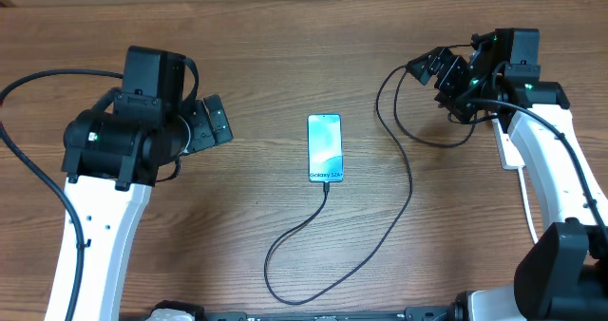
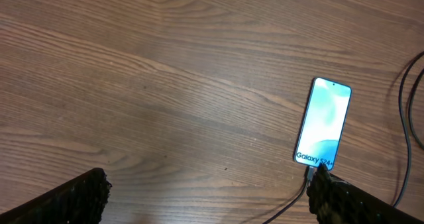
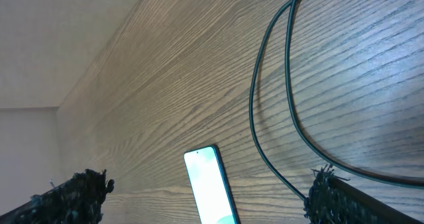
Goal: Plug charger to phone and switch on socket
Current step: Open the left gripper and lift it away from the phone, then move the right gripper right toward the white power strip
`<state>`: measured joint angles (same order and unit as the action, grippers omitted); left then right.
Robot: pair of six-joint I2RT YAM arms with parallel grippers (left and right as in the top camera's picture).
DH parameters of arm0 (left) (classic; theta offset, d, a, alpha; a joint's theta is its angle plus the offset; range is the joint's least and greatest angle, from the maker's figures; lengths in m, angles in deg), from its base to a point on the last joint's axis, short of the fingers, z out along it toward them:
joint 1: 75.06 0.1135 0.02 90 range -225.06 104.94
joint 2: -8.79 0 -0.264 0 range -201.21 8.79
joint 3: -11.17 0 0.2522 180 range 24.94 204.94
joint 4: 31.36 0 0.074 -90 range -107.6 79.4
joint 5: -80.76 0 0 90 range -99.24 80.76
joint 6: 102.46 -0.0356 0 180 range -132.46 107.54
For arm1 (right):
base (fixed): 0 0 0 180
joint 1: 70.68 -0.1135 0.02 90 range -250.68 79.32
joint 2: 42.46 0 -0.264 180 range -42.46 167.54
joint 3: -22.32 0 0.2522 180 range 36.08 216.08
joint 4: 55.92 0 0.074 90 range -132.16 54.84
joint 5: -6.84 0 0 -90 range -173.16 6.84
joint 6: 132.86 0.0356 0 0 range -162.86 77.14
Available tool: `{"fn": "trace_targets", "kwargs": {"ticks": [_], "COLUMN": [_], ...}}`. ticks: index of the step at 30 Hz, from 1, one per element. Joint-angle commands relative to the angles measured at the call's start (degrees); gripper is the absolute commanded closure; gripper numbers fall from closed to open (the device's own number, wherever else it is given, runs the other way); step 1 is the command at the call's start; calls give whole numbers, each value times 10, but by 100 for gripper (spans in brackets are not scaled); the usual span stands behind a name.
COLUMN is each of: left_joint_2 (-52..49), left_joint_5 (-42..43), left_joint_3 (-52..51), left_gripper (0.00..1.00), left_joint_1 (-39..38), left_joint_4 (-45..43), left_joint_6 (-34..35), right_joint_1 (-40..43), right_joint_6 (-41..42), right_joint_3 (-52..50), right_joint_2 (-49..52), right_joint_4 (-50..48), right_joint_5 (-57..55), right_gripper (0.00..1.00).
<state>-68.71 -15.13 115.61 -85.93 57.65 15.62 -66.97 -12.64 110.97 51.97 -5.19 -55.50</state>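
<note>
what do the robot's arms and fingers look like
Left arm and right arm: white tubular links, blocky black joint housings, thin black cables alongside. Small green lights glow on both. Fingers are black, rough-textured.

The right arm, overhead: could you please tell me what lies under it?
Part of the white socket shows beneath the right arm; its switches and outlets are covered.
</note>
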Motion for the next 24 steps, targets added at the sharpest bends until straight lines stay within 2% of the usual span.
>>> {"fn": "trace_targets", "kwargs": {"ticks": [1, 9, 15, 24], "left_joint_2": [-6, -7, -8, -8], "left_joint_5": [-11, -11, -11, -11], "left_joint_3": [0, 0, 0, 0], "left_gripper": [0, 0, 0, 0], "left_joint_1": [-4, -4, -4, -4], "left_joint_4": [-1, -1, -1, -1], "left_joint_6": [-11, -11, -11, -11], "right_joint_1": [2, 2, 2, 34], "right_joint_6": [-3, -6, -67, -79], "right_joint_3": [5, 5, 6, 40], "right_joint_2": [-15, -15, -15, -15], "right_joint_4": [-2, 7, 13, 45], "right_joint_5": [-7, -6, 6, -6], "right_gripper": [0, 0, 0, 0]}}
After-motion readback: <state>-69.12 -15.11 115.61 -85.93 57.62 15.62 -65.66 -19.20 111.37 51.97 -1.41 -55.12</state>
